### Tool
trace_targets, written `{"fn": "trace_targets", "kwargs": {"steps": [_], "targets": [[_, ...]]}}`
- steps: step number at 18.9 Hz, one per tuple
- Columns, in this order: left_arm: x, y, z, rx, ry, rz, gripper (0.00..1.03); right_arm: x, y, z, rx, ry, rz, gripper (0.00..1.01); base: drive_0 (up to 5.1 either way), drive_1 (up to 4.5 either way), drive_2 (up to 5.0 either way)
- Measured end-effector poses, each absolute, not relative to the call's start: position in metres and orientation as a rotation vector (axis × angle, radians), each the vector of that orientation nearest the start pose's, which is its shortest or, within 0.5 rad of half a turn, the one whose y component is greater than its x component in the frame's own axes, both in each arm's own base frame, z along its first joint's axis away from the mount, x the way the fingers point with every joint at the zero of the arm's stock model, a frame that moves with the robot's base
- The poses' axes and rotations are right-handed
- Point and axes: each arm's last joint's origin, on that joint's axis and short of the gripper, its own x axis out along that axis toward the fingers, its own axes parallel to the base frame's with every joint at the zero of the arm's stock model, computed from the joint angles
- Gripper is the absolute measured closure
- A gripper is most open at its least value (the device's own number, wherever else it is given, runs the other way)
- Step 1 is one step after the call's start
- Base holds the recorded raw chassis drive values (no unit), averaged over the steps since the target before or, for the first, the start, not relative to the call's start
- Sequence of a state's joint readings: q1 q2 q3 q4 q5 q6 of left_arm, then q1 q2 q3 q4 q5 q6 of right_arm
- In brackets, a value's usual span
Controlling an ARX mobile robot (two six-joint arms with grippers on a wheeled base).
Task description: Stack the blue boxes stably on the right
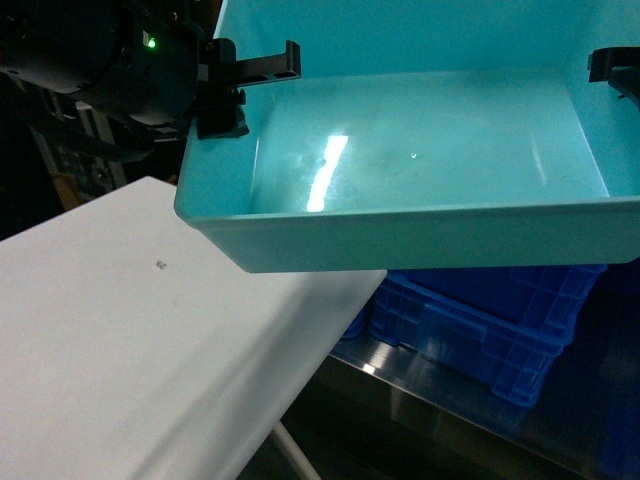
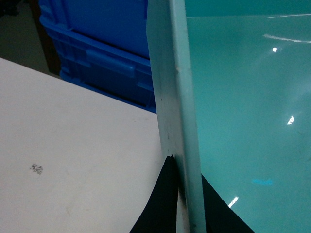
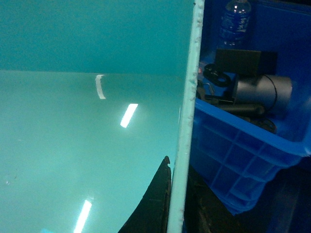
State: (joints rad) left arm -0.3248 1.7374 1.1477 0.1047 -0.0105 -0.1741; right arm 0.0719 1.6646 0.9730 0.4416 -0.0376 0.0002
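Both grippers pinch one turquoise box by its end walls: the left gripper has its fingers closed on either side of the left rim, and the right gripper clamps the right rim the same way. The box hangs lifted, overlapping the edge of the white table and above a ribbed royal-blue crate. Another blue crate beside the right wall holds a water bottle and dark hardware.

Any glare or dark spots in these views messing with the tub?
Head view: bright glare streaks on the turquoise tub floor, dark background. Left wrist: small specular dots inside, fingers black silhouettes at the wall. Right wrist: streaked reflections on the floor, blue crate dim.
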Motion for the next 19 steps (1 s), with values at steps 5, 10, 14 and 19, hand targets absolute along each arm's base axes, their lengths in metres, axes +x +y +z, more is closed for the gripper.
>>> {"fn": "trace_targets", "kwargs": {"steps": [5, 10, 14, 19], "targets": [[0.3661, -0.123, 0.2325, -0.088, 0.505, -0.265, 1.01, 0.3643, 0.0273, 0.2324, -0.004, 0.25, 0.109, 0.94, -1.4, -1.45, -1.4], [0.3662, -0.123, 0.2325, -0.088, 0.504, -0.265, 1.01, 0.3643, 0.0273, 0.2325, -0.004, 0.249, 0.109, 0.94, -1.5, -1.5, -1.5], [0.3662, -0.123, 0.2325, -0.088, 0.505, -0.265, 1.01, 0.3643, 0.0273, 0.2325, -0.004, 0.25, 0.109, 0.94, -1.6, -1.59, -1.6], [0.3661, -0.123, 0.2326, -0.088, 0.504, -0.265, 1.01, 0.3643, 0.0273, 0.2325, -0.004, 0.249, 0.109, 0.94, -1.6, -1.58, -1.6]]}}
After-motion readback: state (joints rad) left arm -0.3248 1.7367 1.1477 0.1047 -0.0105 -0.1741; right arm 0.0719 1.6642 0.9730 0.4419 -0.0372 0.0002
